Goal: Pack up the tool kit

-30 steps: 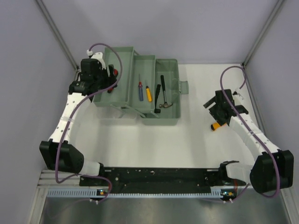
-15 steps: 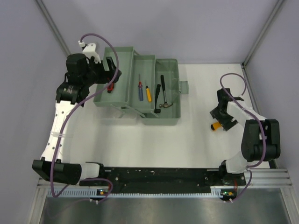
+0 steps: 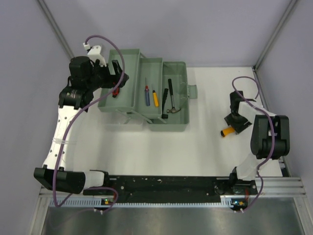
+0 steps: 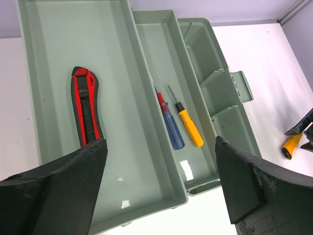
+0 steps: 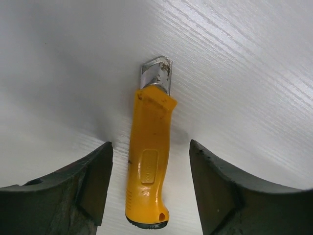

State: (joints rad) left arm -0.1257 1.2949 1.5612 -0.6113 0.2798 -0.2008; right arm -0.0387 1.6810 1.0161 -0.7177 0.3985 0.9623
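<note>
The pale green toolbox (image 3: 129,100) stands open, its trays spread out. A red utility knife (image 4: 86,105) lies in the left tray, and my left gripper (image 4: 159,147) hovers open above it, holding nothing. The blue screwdriver (image 4: 171,128) and yellow screwdriver (image 4: 189,126) lie side by side in the middle tray. In the right compartment are the hammer (image 3: 172,98) and a black-handled tool (image 3: 165,106). The yellow utility knife (image 5: 149,161) lies on the white table to the right. My right gripper (image 5: 150,146) is low over it, open, one finger on each side with a gap on both.
The toolbox latch tab (image 3: 192,91) sticks out toward the right. Grey walls and metal posts close in the table at back and sides. The black arm rail (image 3: 166,185) runs along the near edge.
My left gripper opened wider over the red knife in the left tray and drew back up. My right gripper dropped over the yellow knife and its jaws narrowed.
</note>
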